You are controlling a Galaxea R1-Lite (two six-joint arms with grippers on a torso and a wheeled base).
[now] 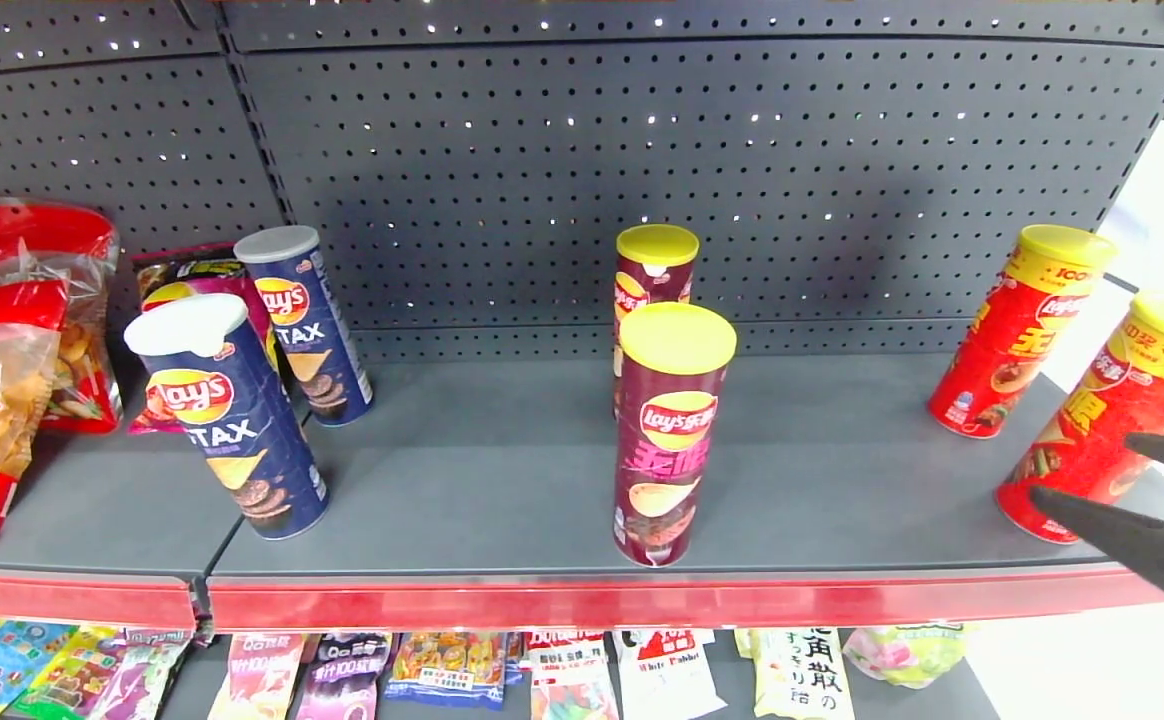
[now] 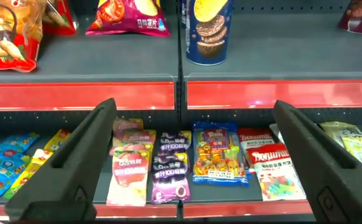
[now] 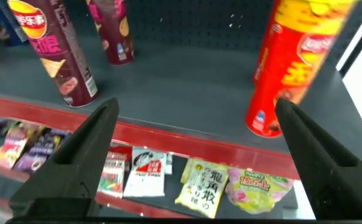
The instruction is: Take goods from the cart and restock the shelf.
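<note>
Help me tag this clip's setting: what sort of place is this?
Probably a shop aisle, or a mock-up of one: a shelf with a pegboard back and red strip, chip cans standing on it, snack packets on the tier below.

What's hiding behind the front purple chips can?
A second purple can with a yellow lid stands behind the front purple can, then the grey pegboard wall. From the head view the front can covers the back one's lower half.

I see only the upper part of the rear maroon can (image 1: 654, 265) behind the front maroon can (image 1: 670, 430), the near red can (image 1: 1122, 410) runs off the right edge with the right gripper's fingers (image 1: 1132, 545) crossing its base, and the snack bags (image 1: 2, 380) are cropped at left.
</note>
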